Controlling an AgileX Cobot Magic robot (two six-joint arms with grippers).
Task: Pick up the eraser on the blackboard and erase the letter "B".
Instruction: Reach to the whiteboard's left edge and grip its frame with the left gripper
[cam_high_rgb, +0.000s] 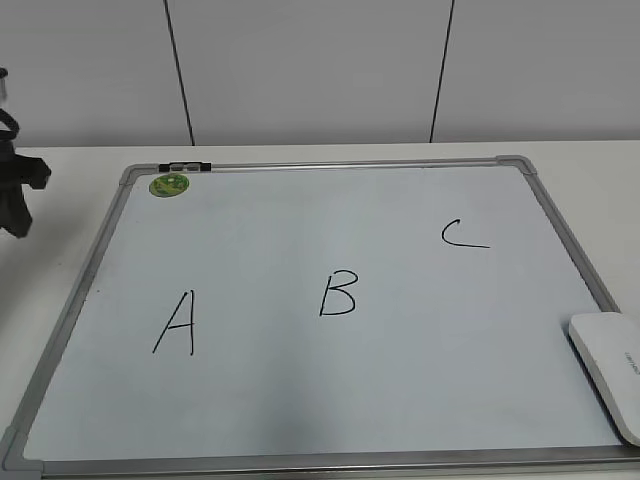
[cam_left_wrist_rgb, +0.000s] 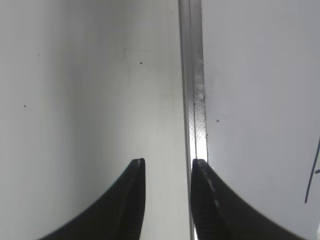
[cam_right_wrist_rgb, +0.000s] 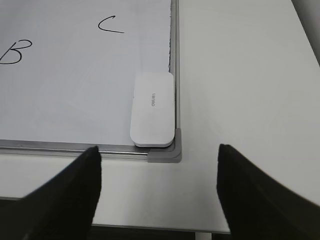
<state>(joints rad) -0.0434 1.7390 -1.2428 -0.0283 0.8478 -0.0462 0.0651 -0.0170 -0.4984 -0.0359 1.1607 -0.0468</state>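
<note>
The eraser (cam_high_rgb: 610, 370) is a white rounded block lying at the near right corner of the blackboard (cam_high_rgb: 300, 225). The letter "B" (cam_high_rgb: 338, 294) stands in black marker at the board's middle. In the right wrist view the eraser (cam_right_wrist_rgb: 152, 109) lies flat against the board's frame, with the "B" (cam_right_wrist_rgb: 12, 51) at the far left. My right gripper (cam_right_wrist_rgb: 159, 165) is wide open and empty, over the table just in front of that corner, apart from the eraser. My left gripper (cam_left_wrist_rgb: 167, 162) is empty, its jaws a narrow gap apart over the table left of the board's left frame (cam_left_wrist_rgb: 195, 75).
A black "A" (cam_high_rgb: 176, 322) is at the left of the board and a black "C" (cam_high_rgb: 462, 234) at the right. A round green magnet (cam_high_rgb: 170, 184) sits at the far left corner. The table's front edge (cam_right_wrist_rgb: 150, 229) lies just below the right gripper. The left arm (cam_high_rgb: 15, 190) stands left of the board.
</note>
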